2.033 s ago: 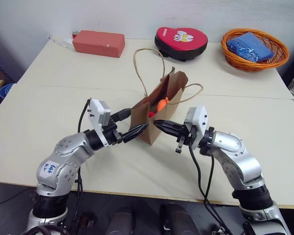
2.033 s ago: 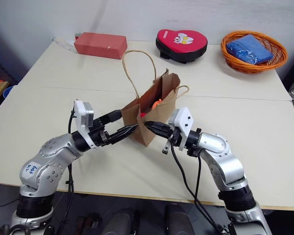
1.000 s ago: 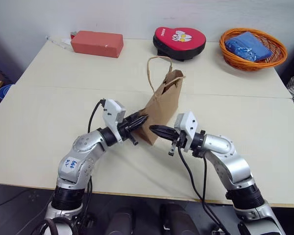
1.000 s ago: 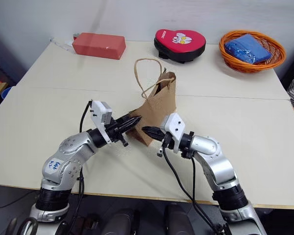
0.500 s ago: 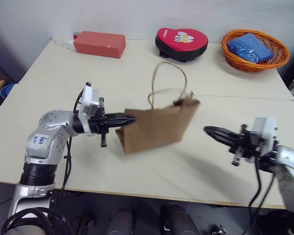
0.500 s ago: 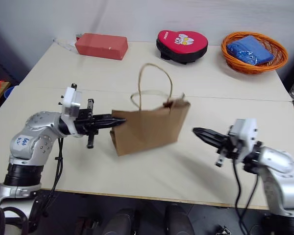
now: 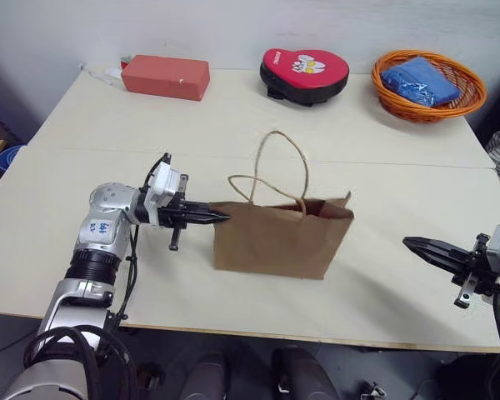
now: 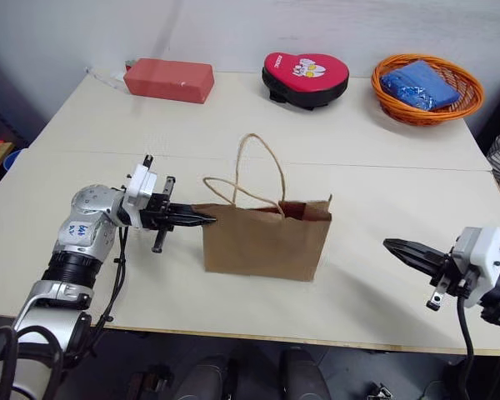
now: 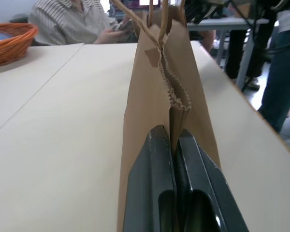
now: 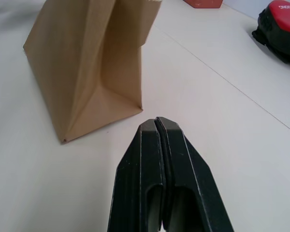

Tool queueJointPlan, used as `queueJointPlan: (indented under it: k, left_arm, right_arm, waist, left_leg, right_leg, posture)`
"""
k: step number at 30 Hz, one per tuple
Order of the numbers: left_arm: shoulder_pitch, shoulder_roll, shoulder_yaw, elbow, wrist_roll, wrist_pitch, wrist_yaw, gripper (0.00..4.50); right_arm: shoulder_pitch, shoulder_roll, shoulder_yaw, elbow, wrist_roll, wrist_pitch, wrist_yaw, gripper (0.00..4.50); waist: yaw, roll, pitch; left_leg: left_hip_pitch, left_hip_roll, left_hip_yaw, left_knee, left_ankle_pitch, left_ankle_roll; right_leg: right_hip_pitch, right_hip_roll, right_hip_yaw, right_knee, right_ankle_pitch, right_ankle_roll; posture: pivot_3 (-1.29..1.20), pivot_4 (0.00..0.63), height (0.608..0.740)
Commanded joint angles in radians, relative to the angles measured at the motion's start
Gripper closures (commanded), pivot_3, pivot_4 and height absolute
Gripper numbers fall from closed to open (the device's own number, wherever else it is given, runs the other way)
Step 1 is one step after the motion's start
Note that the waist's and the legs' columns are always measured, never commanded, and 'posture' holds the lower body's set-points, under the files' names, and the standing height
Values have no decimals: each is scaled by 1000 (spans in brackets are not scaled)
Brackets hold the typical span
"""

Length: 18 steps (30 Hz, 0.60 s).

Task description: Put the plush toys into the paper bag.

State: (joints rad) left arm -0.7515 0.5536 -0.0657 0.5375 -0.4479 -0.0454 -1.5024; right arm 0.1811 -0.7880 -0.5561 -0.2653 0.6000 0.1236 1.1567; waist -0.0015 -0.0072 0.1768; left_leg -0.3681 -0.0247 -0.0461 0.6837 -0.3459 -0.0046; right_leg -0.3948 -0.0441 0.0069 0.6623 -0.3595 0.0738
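Standing upright now near the middle of the desk (image 7: pixel 58 125), the bag (image 7: pixel 275 242) has changed most: a second ago it leaned between the two end effectors, and half a second ago it hung tilted off the desk from the left one. It sits flat on its base with its broad face toward the robot, its two cord handles looping above the mouth. The right end effector (image 8: pixel 408 252), which a second ago was close against the bag's near face, has swung far out to the right and is now well apart from the bag, its fingers pressed together on nothing, as the right wrist view confirms.

The left end effector (image 7: pixel 204 217) points level at the bag's left edge. The left wrist view shows its two fingers (image 9: pixel 152 188) closed on the folded side crease of the paper, so it is gripping the bag.

Two seconds ago an orange and a red toy showed inside the open mouth; from the present angle only part of the inside shows through the mouth, with some of the red toy visible but not the orange one. No toy lies on the desk, which suggests both are in the bag and the task is essentially done, with only the release of the left grip remaining.

At the back of the desk are the red box (image 7: pixel 165 77), the heart-shaped case (image 7: pixel 307 73) and the basket (image 7: pixel 473 83) with its blue bundle (image 7: pixel 418 79).
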Motion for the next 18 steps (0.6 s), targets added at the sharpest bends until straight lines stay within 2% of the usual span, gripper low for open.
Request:
queueJointPlan:
  k: [1, 4, 9, 14, 16, 18]
  left_arm:
    - [-17, 29, 7, -13, -1, 14, -102, 4290]
    - [1, 56, 17, -115, -37, 78, -87, 3632]
    - [59, 117, 83, -217, -52, 109, -7, 2079]
    - [169, 225, 175, -259, -12, 107, 76, 640]
    - [255, 287, 206, -294, 37, 114, 139, 23]
    - [367, 336, 254, -335, 68, 69, 170, 0]
  right_arm:
    - [-12, -6, -12, -35, 18, -11, -8, 4500]
    - [-22, 3, 14, -30, 10, -20, -6, 4500]
    - [-51, 11, 56, -5, 8, -30, -2, 4500]
    - [-93, -10, 76, 20, 40, 19, 8, 4500]
    - [-106, -30, 83, 38, 38, 21, 42, 4143]
    - [-112, -52, 93, 65, 16, -10, 92, 3617]
  waist:
    - [0, 0, 0]
    - [1, 0, 0]
    - [-1, 0, 0]
    - [-3, 0, 0]
    - [-3, 0, 0]
    - [-1, 1, 0]
  left_leg:
    - [0, 0, 0, 0, 0, 0]
    - [-1, 0, -1, 0, 0, 0]
    - [0, 0, -1, 0, 0, 0]
    - [0, 1, -1, 0, 0, 0]
    - [0, 1, -1, 0, 0, 0]
    - [0, 1, -1, -1, 0, 0]
  right_leg:
    - [0, 0, 0, 0, 0, 0]
    - [0, 0, 0, 0, 0, 0]
    - [0, 0, 0, 0, 0, 0]
    - [-1, 0, 0, 0, 0, 0]
    - [-1, 0, 0, 0, 0, 0]
    - [-1, -1, 0, -1, 0, 0]
  posture:
    - [0, 150, 740]
    - [0, 150, 740]
    - [0, 150, 740]
    - [0, 150, 740]
    - [0, 150, 740]
    - [0, 150, 740]
